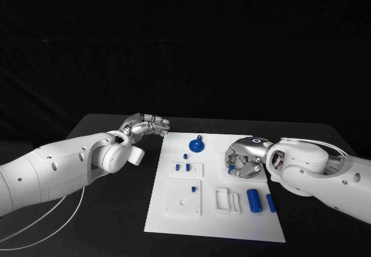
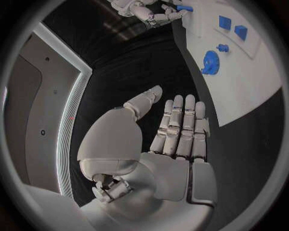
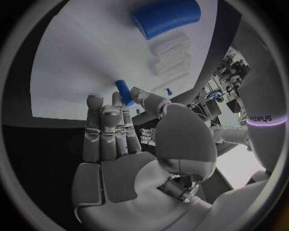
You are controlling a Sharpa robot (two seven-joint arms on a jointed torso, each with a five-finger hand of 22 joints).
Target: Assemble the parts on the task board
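small blue peg (image 1: 231, 168) pinched at right robot hand (image 1: 246, 158) fingertips.

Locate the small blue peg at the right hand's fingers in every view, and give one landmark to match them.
Head view: small blue peg at the right hand, over the task board.
Left wrist view: peg at the far hand's fingertips.
Right wrist view: peg between thumb and fingers.
Shared landmark: the white task board.

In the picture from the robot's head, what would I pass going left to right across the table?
Left hand → white board's left edge → blue round part → right hand, pinching a small blue peg → short blue bar.
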